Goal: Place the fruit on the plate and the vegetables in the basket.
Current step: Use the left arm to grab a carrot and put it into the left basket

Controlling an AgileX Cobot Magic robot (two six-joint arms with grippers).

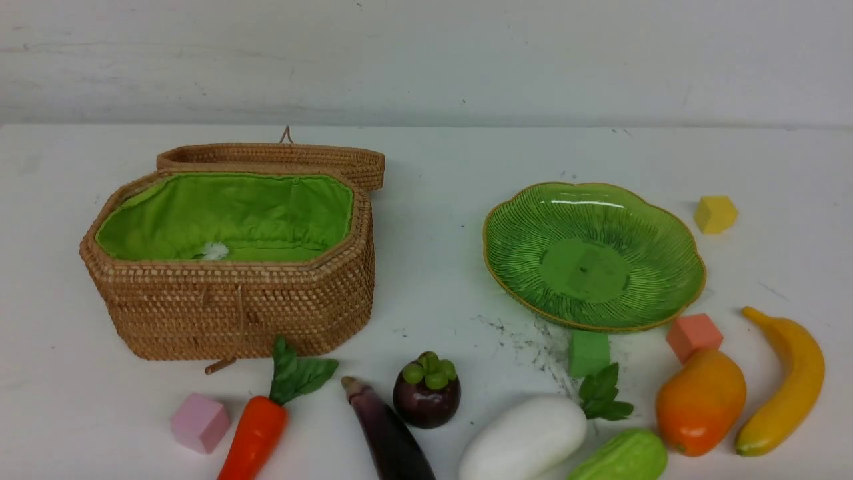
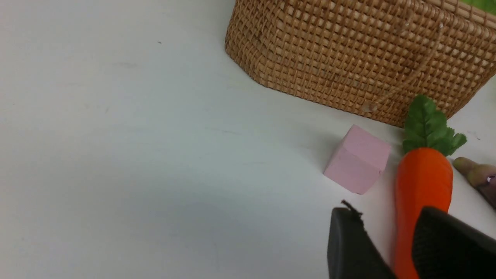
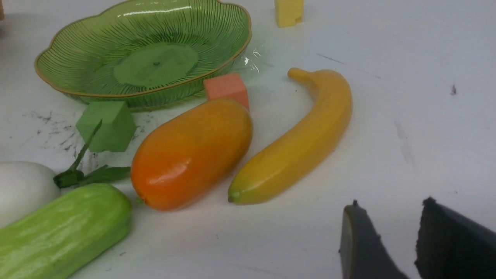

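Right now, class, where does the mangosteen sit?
Front view: the mangosteen stands on the table near the middle, just right of the eggplant, left of the white radish.

Only the robot's fingertips show. The left gripper (image 2: 385,212) ends in two blunt, wedge-shaped fingers. The one overlapping the carrot (image 2: 424,174) is matt black with a fine grainy surface. The one clear of the carrot is smooth dark grey, with a small frayed tuft at its tip. The right gripper (image 3: 391,203) looks alike: one grainy black finger, one smooth grey finger with a paler edge.
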